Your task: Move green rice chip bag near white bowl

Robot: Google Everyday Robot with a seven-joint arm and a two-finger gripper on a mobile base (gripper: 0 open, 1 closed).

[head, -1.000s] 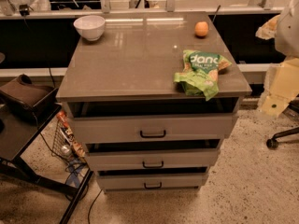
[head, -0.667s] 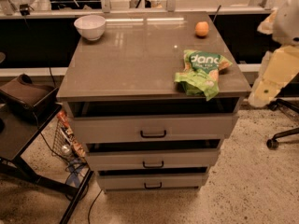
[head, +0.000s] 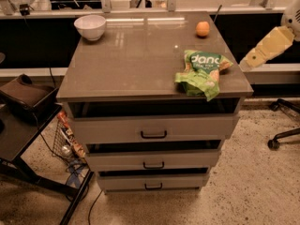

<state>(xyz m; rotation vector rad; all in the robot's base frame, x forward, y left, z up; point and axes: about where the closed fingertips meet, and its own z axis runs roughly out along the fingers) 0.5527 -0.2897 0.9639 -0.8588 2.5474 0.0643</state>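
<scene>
The green rice chip bag (head: 201, 71) lies crumpled near the front right corner of the grey cabinet top (head: 131, 64), its lower edge hanging a little over the front. The white bowl (head: 90, 26) stands upright at the back left corner, far from the bag. My gripper (head: 247, 61) is the pale yellow end of the arm at the right edge of the view. It hovers just off the cabinet's right side, well above the bag's height, and touches nothing.
A small orange fruit (head: 202, 28) sits at the back right of the top. Three drawers (head: 153, 134) are below, slightly open. A black stand (head: 23, 100) and a wire basket (head: 68, 142) are at the left. A chair base (head: 283, 135) is at the right.
My arm has swung left and toward the back, staying at about the same height above the top. The bag, bowl and fruit have not moved.
</scene>
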